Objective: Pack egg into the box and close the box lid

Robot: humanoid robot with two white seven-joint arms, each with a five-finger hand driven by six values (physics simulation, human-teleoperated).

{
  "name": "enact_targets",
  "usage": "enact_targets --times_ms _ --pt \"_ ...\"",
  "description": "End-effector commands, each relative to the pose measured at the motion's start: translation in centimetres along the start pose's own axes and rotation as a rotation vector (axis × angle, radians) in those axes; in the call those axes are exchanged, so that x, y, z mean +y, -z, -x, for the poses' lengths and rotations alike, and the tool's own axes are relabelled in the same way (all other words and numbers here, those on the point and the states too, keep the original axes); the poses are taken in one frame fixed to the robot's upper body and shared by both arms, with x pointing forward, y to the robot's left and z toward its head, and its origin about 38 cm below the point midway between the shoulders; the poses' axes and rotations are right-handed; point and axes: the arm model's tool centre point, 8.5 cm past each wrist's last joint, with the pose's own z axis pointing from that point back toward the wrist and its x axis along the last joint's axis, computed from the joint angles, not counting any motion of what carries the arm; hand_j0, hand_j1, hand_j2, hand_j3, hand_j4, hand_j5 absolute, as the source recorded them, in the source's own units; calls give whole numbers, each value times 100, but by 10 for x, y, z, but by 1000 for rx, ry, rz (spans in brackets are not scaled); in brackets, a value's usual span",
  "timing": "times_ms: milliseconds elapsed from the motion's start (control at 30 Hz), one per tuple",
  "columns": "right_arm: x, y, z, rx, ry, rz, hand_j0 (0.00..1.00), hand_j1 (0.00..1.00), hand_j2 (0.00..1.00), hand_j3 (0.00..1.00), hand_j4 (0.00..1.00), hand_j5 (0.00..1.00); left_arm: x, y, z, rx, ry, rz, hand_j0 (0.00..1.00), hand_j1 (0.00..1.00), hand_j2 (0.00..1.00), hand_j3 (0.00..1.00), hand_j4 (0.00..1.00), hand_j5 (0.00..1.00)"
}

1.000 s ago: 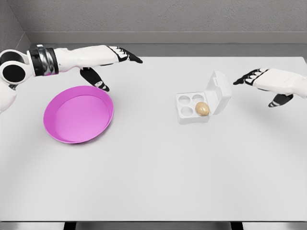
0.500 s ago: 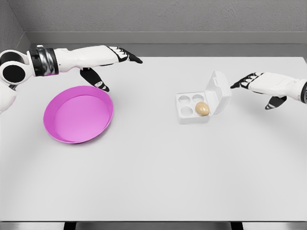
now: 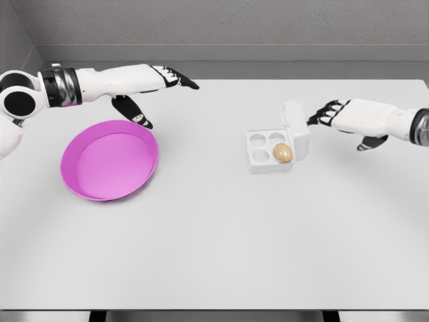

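Egg [image 3: 283, 153]: seated in box [image 3: 268, 151]. My right hand [image 3: 342, 117]: fingers spread, fingertips at raised lid [image 3: 297, 129]. My left hand [image 3: 157, 80]: open above pink plate [image 3: 110, 159].

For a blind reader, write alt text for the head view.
A right hand reaches the raised lid of a white egg box holding one egg. To the left on the white table, a pink bowl sits below the open left hand.

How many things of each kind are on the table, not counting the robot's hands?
Egg: 1
Egg box: 1
Pink plate: 1
Total: 3
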Motion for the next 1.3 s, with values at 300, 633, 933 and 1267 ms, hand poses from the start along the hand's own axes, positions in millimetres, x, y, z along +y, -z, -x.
enact_targets --times_ms 300,633,933,1267 --pt "-27 -4 -47 -103 -120 64 100 100 100 100 100 100 1 0 0 0 -6 -6 100 100 100 100 100 100" --pt "-22 12 -70 -177 -143 41 100 100 100 100 100 100 1 -1 0 1 -6 -6 100 100 100 100 100 100" --pt "-22 13 -70 -179 -142 37 100 100 100 100 100 100 1 0 0 -1 -6 -6 100 100 100 100 100 100" --pt "-30 -21 -14 -34 -21 121 100 100 100 100 100 100 1 -1 0 1 -6 -6 100 100 100 100 100 100"
